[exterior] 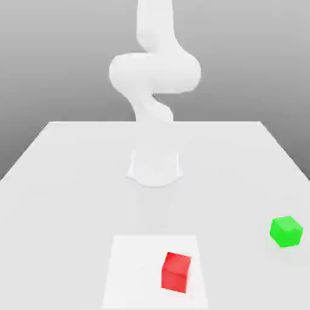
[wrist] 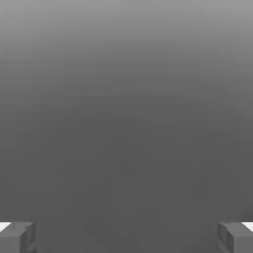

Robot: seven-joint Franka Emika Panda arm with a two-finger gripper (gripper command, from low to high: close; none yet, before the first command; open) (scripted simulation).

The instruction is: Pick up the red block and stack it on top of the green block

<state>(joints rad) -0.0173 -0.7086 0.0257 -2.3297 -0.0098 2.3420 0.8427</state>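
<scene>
Where the Red Block Waits, Open Table Surrounds It

With my gripper point(wrist: 126, 238) wide open and nothing between its fingers, I look over the table point(exterior: 79, 200). The red block point(exterior: 176, 272) sits low in the exterior view, a little toward the exterior view's right of centre, on a pale square point(exterior: 134, 272), nearer that square's right edge than its left. The green block point(exterior: 286, 231) is farther up, at the exterior view's right, close to the frame's edge. Both blocks lie flat, well apart, with bare surface between them. The table's far edge runs across the upper half, below the arm's point(exterior: 155, 72) bulky joint; its sides slant outward to the frame. I can read no writing, label or brand on either block.
</scene>
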